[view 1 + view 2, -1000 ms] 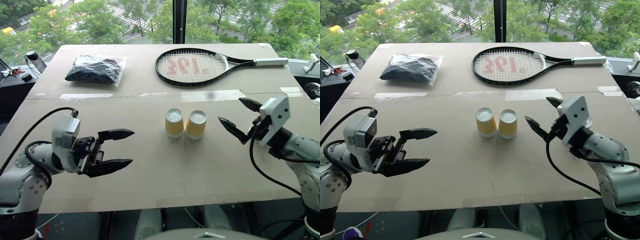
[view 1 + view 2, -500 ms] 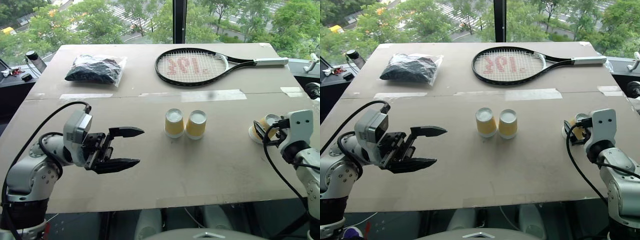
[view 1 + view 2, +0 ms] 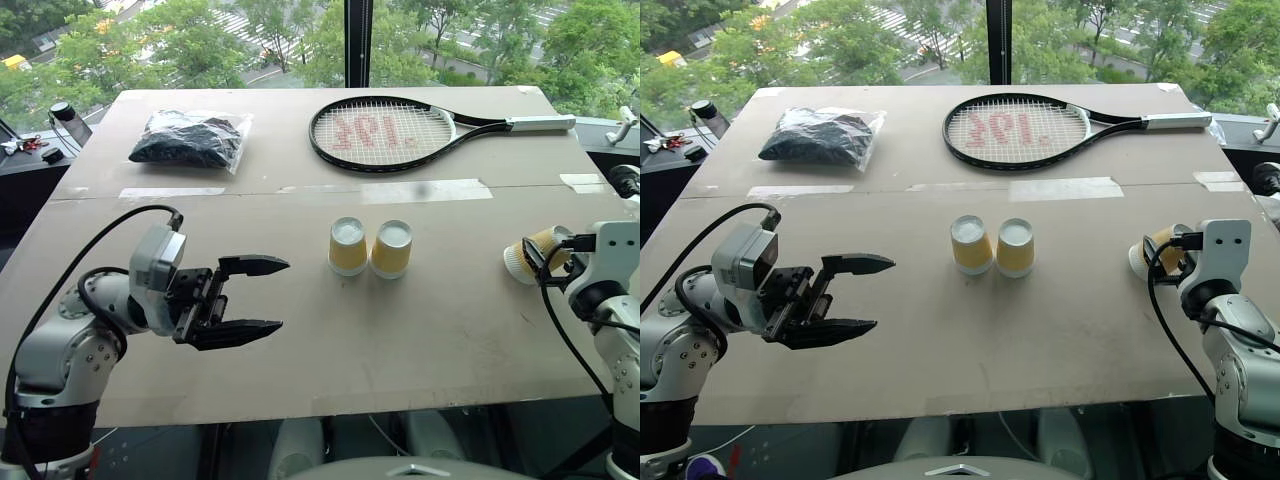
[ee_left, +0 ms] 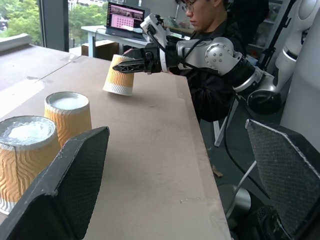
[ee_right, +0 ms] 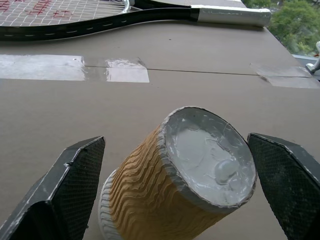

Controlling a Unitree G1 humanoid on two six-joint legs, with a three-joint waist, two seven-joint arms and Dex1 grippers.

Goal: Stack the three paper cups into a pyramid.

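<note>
Left gripper [image 3: 262, 297] hovers level over the bench [image 3: 300, 360], fingers spread. Right gripper [image 5: 170, 195] points forward, fingers spread either side of a tilted cup [image 3: 532, 254]; two cups [image 3: 370, 247] stand mid-bench.

We see a tilted paper cup [image 5: 185, 185], white base toward us, between our right gripper's [image 5: 180, 192] spread fingers [image 5: 60, 195]; beyond the cup lie clear tape [image 5: 75, 67] and the tennis racket [image 5: 150, 15].

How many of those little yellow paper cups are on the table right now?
3. Two cups stand upside down, side by side, mid-table. The third cup leans tilted near the table's right edge, between the right gripper's open fingers. None seems hidden.
</note>
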